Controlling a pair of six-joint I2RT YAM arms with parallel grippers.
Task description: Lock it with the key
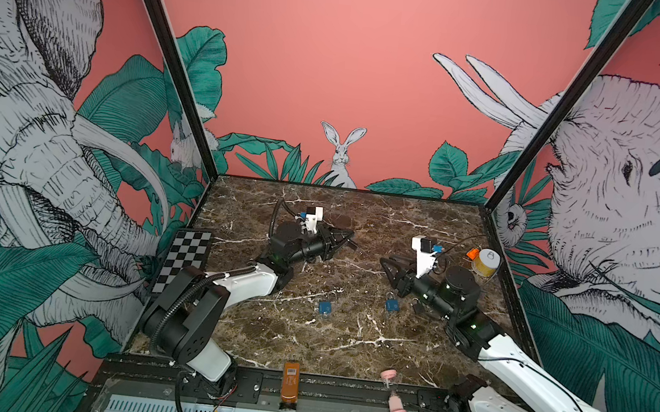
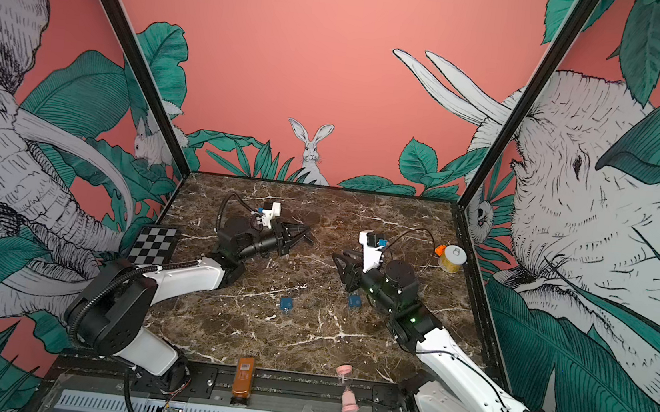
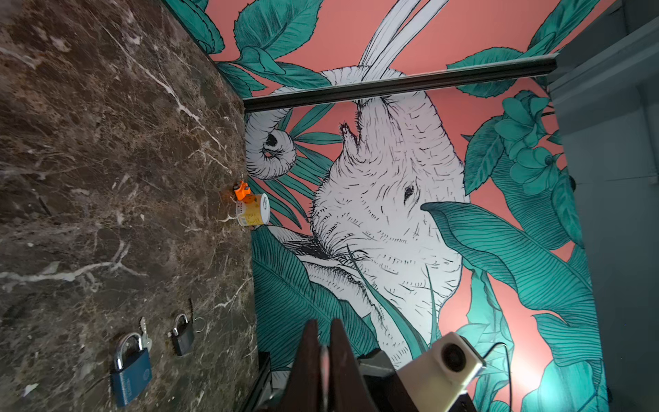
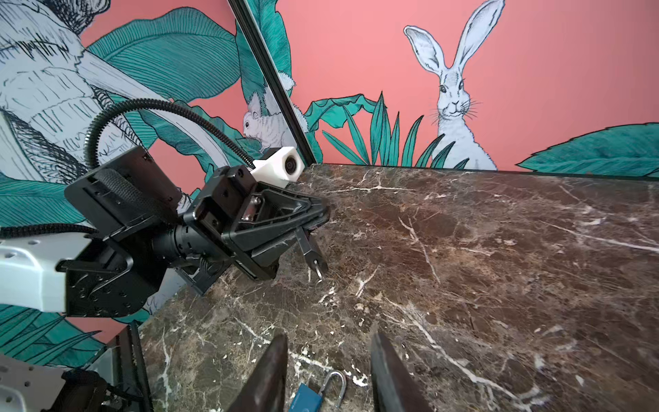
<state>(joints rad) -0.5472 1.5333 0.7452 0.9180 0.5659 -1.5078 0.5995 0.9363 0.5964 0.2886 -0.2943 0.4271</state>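
The left gripper [image 4: 320, 215] is clamped shut on the key [image 4: 309, 249]. The key sticks out past the fingertips with a small ring at its free end. The left wrist view gives only a thin pale sliver between the two closed fingers [image 3: 308, 356]. The key is held off the table [image 1: 347, 342], back of the middle.

The right gripper [image 4: 328, 338] stands partly open and grips nothing. Its wrist view frames a blue padlock [image 4: 306, 397] lying on the marble below, between the two fingers and touching neither. In both top views this padlock [image 1: 392, 304] lies off to the left of the gripper. A bare stretch of marble separates the two grippers.

A dark padlock [image 1: 418, 307] sits just beside a second blue one, half under the right arm in a top view. The left wrist view shows it plainly [image 3: 182, 339], with a loose ring [image 3: 199, 324] next to it. Only that view shows a loose key [image 3: 144, 333] by the second blue padlock's shackle.

The second blue padlock [image 1: 324, 307] lies nearer the right arm. At the right edge stand a can [image 1: 485, 263] and an orange piece [image 1: 471, 254]. A checkerboard [image 1: 185, 258] lies at the left edge. On the front rail are a bottle [image 1: 290, 384] and a pink hourglass [image 1: 394, 393].
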